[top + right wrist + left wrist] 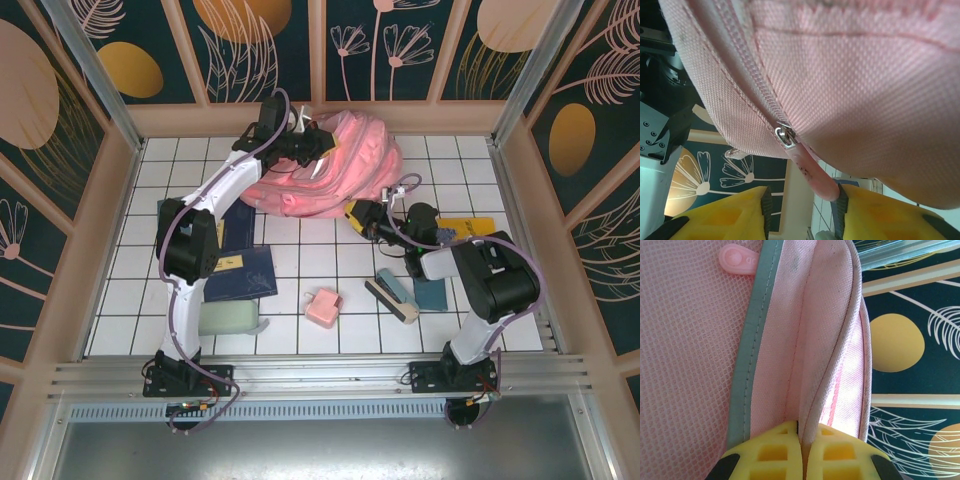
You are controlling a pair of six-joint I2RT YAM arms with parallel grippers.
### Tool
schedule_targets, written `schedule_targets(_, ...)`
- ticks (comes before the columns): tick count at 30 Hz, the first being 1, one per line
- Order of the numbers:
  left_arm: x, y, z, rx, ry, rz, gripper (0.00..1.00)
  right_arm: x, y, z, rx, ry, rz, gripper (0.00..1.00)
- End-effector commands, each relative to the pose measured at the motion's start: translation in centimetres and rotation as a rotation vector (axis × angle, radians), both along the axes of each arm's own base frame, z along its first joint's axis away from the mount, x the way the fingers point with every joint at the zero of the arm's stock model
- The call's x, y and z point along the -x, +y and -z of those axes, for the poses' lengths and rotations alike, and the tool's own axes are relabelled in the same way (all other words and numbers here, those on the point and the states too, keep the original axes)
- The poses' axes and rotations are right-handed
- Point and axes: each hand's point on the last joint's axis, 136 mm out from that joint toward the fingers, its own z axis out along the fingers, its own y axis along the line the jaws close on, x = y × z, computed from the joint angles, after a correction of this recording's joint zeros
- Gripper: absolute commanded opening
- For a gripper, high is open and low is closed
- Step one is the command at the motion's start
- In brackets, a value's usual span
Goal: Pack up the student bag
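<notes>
Pink fold of the student bag point(345, 160) pinched flat in the left gripper point(802, 452), jaws fully together. The fold runs straight ahead of the fingers with a grey stripe point(745, 390) just beside it, and the finger bases are cut off at the frame edge. The right gripper point(802, 200) stands partway apart under the bag's bulging side, the zipper pull point(812, 175) hanging from the slider point(785, 135) down between the jaws; its tip lies at one pad, contact hard to judge.
</notes>
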Motion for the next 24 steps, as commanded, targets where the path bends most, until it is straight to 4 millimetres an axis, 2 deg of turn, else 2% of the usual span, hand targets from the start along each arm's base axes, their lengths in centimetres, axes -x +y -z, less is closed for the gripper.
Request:
schedule_targets(1, 0.8, 0.1, -6.6, 0.094, -0.139, 0.020, 0.00, 0.1, 0.2, -1.2, -0.020, -0.057, 0.019, 0.40)
schedule_targets(5, 0.9, 0.1, -6.6, 0.101, -0.137, 0.017, 0.00, -0.3, -0.2, -0.6, 0.006, -0.048, 0.072, 0.40)
schedule_targets(9, 1.1, 0.2, -6.4, 0.108, -0.132, 0.015, 0.00, -0.8, -0.2, -0.9, 0.007, -0.063, 0.107, 0.42)
schedule_targets(12, 1.2, 0.3, -6.1, 0.109, -0.127, 0.012, 0.00, -1.2, -0.3, -1.1, 0.007, -0.069, 0.133, 0.40)
schedule_targets(17, 1.4, 0.3, -5.5, 0.099, -0.123, 0.016, 0.00, -1.4, -0.4, -1.2, 0.005, -0.070, 0.145, 0.24)
schedule_targets(24, 1.2, 0.6, -4.7, 0.049, -0.135, 0.008, 0.00, -0.5, -1.4, -1.5, 0.025, -0.081, 0.169, 0.14)
